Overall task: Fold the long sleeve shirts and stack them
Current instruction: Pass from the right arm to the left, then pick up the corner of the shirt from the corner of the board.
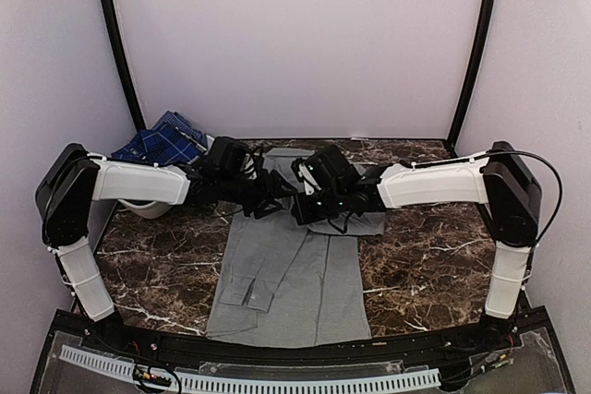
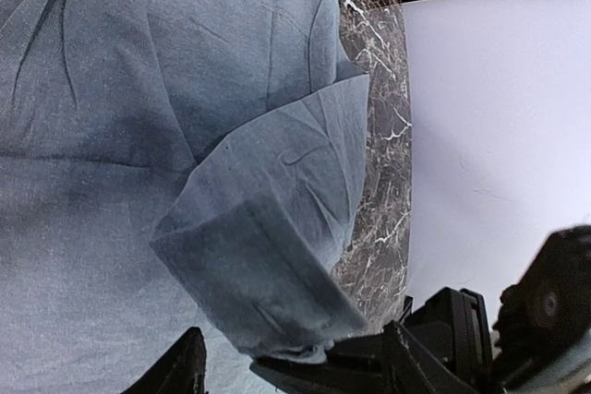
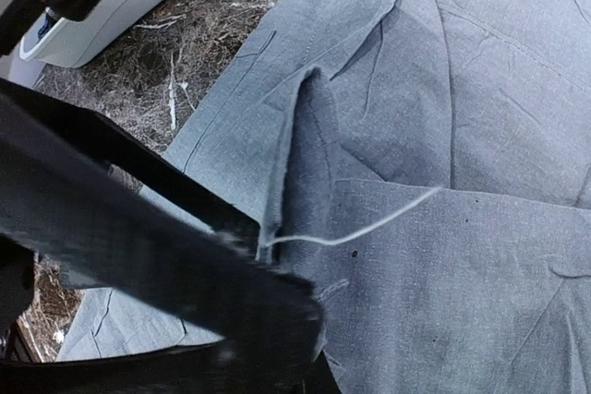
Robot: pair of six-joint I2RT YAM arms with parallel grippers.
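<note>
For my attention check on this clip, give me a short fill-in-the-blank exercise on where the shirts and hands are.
1. The grey shirt lies spread on a dark ____ table with white veins.
2. The plaid shirt sits bunched at the table's far ____ corner.
3. The left hand is open and the right hand pinches a raised fold of the ____ shirt.

Missing words: marble; left; grey.
</note>
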